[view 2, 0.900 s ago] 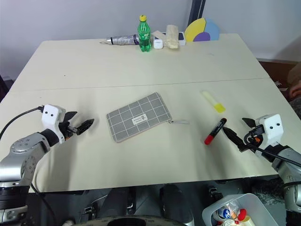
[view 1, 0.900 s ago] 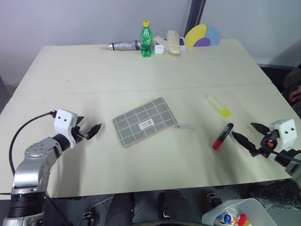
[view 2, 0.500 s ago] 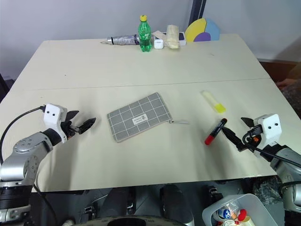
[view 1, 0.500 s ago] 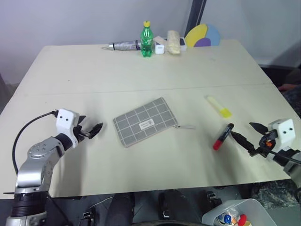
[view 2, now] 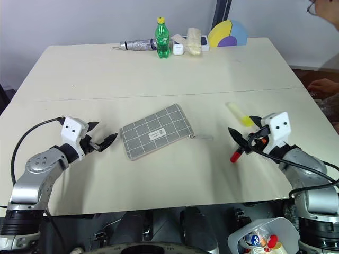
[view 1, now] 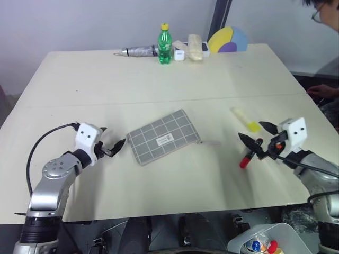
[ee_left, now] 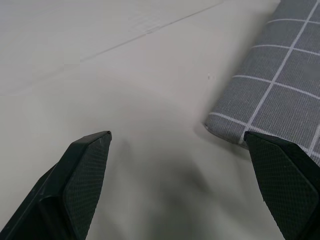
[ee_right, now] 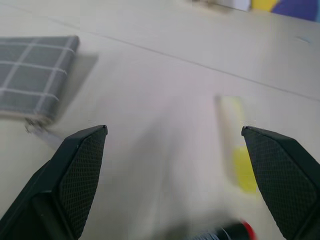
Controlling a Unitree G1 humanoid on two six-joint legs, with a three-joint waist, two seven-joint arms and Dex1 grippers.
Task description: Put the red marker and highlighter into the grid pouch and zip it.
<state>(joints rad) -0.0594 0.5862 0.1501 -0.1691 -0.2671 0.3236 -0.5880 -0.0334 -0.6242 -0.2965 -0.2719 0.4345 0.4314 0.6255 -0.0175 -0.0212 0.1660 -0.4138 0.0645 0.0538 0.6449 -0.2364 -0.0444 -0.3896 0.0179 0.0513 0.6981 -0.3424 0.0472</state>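
The grid pouch (view 1: 163, 137) lies flat mid-table, grey with white lines, its zipper pull tab (view 1: 209, 142) pointing right. The highlighter (view 1: 246, 120), pale yellow, lies to the pouch's right. Just nearer than it lies the red marker (view 1: 244, 161), its black cap end partly hidden under my right gripper (view 1: 250, 130). That gripper is open, hovering over the marker and beside the highlighter. My left gripper (view 1: 110, 138) is open and empty, just left of the pouch's left corner (ee_left: 220, 127). In the right wrist view the highlighter (ee_right: 235, 145) and marker (ee_right: 230, 232) lie between the open fingers.
At the table's far edge stand a green bottle (view 1: 165, 44), a folded umbrella (view 1: 139, 51), small packets and a coloured disc (view 1: 228, 41). A white bin (view 1: 265, 241) sits below the front right corner. A person (view 1: 324, 10) is at the right edge, hand (view 1: 320, 92) near the table.
My right gripper has moved left to hover over the marker's cap end. My left gripper has moved right, close to the pouch's corner. A person has leaned in at the right.
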